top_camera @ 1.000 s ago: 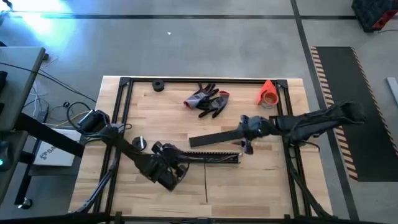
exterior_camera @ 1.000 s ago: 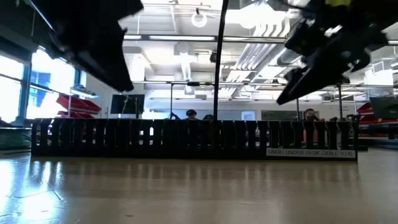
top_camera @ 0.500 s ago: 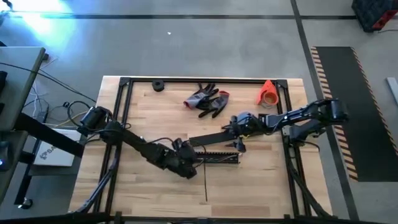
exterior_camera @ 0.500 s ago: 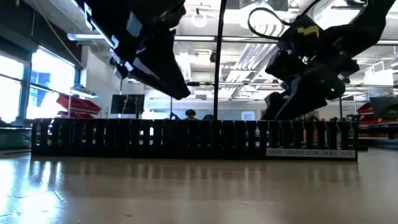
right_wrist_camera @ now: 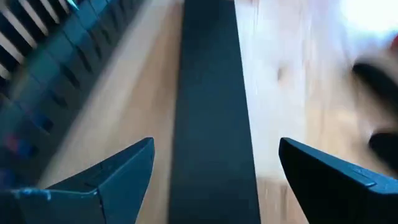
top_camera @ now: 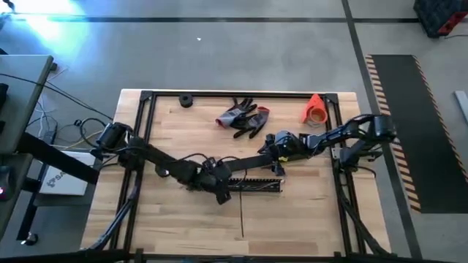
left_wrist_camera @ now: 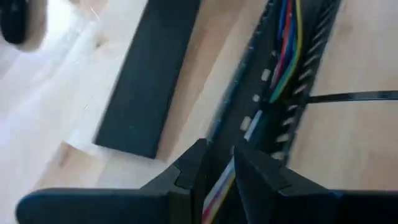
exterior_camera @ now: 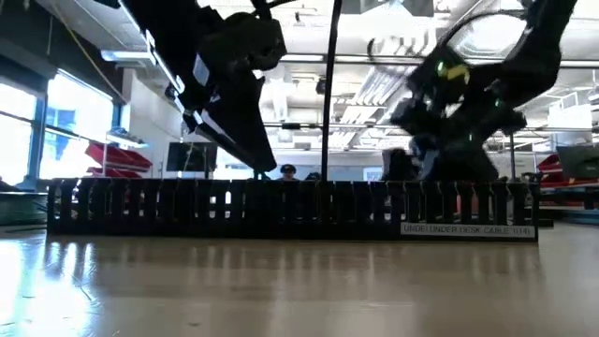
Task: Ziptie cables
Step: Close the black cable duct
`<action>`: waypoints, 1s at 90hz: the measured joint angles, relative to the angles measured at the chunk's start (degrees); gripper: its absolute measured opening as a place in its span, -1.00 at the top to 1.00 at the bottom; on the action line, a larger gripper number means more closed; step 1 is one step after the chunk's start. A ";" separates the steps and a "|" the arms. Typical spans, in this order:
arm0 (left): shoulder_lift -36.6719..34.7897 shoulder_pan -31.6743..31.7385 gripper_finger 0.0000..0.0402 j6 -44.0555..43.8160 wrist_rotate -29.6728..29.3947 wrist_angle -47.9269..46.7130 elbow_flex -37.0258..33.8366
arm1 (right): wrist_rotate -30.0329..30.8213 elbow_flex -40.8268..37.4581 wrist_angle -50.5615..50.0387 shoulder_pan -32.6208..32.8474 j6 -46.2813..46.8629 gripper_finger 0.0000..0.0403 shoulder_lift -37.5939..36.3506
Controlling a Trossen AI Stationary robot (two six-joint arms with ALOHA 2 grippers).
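A bundle of thin coloured cables (left_wrist_camera: 287, 43), blue, red, yellow and green, was seen in the upper right of the left wrist frame, laid lengthwise inside a long black slotted tray (left_wrist_camera: 273, 93). The strands ran side by side, close together. A striped stretch of them reappeared at the lower centre of that frame, between the left end effector (left_wrist_camera: 217, 171) fingers.

Gloves (top_camera: 243, 118) and orange tape roll (top_camera: 316, 111) on table (top_camera: 292, 219).

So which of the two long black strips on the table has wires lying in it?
The slotted tray, nearer the left gripper, holds coloured wires. The flat cover strip between the right gripper's fingers is bare.
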 joint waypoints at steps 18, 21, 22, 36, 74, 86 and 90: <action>0.07 1.54 0.68 8.23 -1.72 -2.64 -0.92 | -2.96 0.43 3.31 -3.26 4.24 -0.58 6.98; 0.09 1.69 0.68 9.98 -2.78 -2.51 -0.92 | -3.14 0.48 3.99 -3.56 5.26 -0.55 7.75; 0.09 1.78 0.68 10.60 -3.15 -2.42 -0.92 | -3.11 0.48 4.09 -3.62 5.52 -0.54 7.91; -0.01 2.82 0.68 19.56 -9.08 -4.56 -0.71 | 0.48 0.48 5.16 -2.81 10.22 -0.28 8.64; -11.85 2.78 0.68 9.75 -6.24 -11.36 1.68 | 15.07 -0.12 8.75 0.01 23.75 -0.06 7.64; -12.61 1.76 0.68 8.02 -0.49 -11.29 1.66 | 17.59 -0.32 5.64 0.90 31.28 -0.06 3.74; -12.51 1.39 0.68 7.33 0.82 -11.54 1.67 | 19.09 -0.43 3.58 1.74 33.26 -0.06 1.98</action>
